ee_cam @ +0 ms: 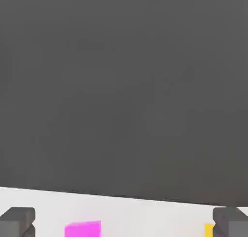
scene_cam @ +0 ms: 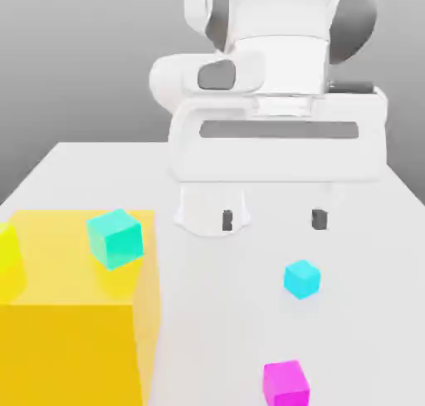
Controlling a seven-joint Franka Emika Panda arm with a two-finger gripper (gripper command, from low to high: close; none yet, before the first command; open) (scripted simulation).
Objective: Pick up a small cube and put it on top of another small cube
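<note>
Nearest the camera, magenta cube (scene_cam: 286,383) lay ungrasped, well apart from cyan cube (scene_cam: 301,279); beyond that cube, gripper (scene_cam: 273,220) hung spread, holding nothing; stacking not begun.

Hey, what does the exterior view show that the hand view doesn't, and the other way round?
Exterior view alone: the small cyan cube on the white table, the teal-green cube sitting on the big yellow block, and the arm's white body above them. Hand view alone: nothing. Shared: a grey backdrop beyond the table's far edge, the magenta cube, the open gripper holding nothing, the table, and a bit of yellow.
</note>
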